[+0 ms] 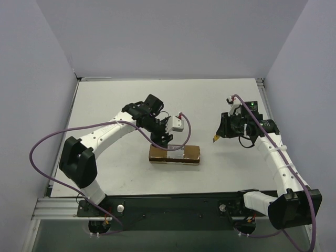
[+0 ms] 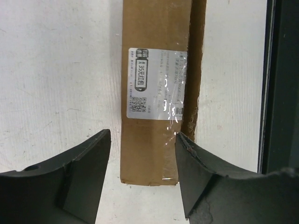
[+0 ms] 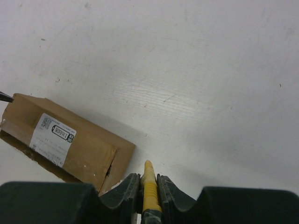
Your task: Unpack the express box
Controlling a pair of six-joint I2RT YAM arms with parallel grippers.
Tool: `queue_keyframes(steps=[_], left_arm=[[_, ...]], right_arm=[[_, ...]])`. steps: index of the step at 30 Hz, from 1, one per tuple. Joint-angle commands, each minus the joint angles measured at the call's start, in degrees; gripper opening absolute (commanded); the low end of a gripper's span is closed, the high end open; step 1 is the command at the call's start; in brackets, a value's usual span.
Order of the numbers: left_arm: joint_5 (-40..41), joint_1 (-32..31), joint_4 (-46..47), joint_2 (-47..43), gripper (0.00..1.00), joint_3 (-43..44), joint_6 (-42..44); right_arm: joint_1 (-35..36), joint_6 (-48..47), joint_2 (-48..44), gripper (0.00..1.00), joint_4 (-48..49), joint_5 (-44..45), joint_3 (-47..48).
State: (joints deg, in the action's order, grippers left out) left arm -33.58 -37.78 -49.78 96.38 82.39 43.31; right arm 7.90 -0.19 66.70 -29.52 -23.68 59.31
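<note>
The express box, a brown cardboard parcel with a white label, lies flat near the table's front centre. It also shows in the left wrist view and the right wrist view. My left gripper is open above the box's middle, its jaws straddling the box without closing on it. My right gripper is off to the right of the box and above the table, shut on a yellow utility knife. The knife's tip points down and left.
The white table is walled by grey panels on three sides. A small white block on the left arm's wrist sits behind the box. A black rail runs along the near edge, seen dark in the left wrist view.
</note>
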Motion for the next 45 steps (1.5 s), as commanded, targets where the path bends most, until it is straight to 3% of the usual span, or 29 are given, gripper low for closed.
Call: queue_keyframes(steps=[1, 6, 8, 15, 23, 29, 34, 38, 45], left_arm=[[3.08, -3.17, 3.88, -3.38, 0.67, -5.03, 3.17], [4.75, -4.32, 5.57, -2.6, 0.68, -8.11, 5.2], [6.15, -4.58, 9.24, -2.51, 0.73, -9.7, 5.12], [9.32, -5.99, 19.97, -3.39, 0.73, -14.8, 3.01], [7.66, -6.25, 17.09, -0.5, 0.73, -14.55, 4.68], [2.59, -2.75, 5.16, 8.8, 0.64, -4.19, 3.71], [-7.97, 5.15, -7.59, 19.79, 0.54, 15.05, -0.06], [-14.13, 9.38, -19.89, 33.48, 0.49, 30.96, -2.87], [-23.62, 13.96, -29.22, 50.03, 0.47, 51.53, -9.11]], right_arm=[[-0.25, 0.71, -1.92, 0.0, 1.39, -2.25, -1.65], [-0.52, 2.47, -3.41, 0.0, 0.96, -4.09, -0.34], [-0.61, 3.87, -3.42, 0.0, -0.27, -2.61, 0.1], [-1.31, 0.71, -4.91, 0.0, -4.4, -0.23, 0.46], [-3.42, 0.71, -5.62, 0.0, -4.94, -1.19, -0.16], [-3.77, 2.03, -2.8, 0.0, -3.62, -2.42, 0.28], [-3.94, 1.94, -0.52, 0.0, -2.74, -2.16, 1.16], [-4.03, 1.77, 1.85, 0.0, -1.95, -2.51, 1.86], [-4.21, 1.33, 8.52, 0.0, 0.07, -2.6, 5.72]])
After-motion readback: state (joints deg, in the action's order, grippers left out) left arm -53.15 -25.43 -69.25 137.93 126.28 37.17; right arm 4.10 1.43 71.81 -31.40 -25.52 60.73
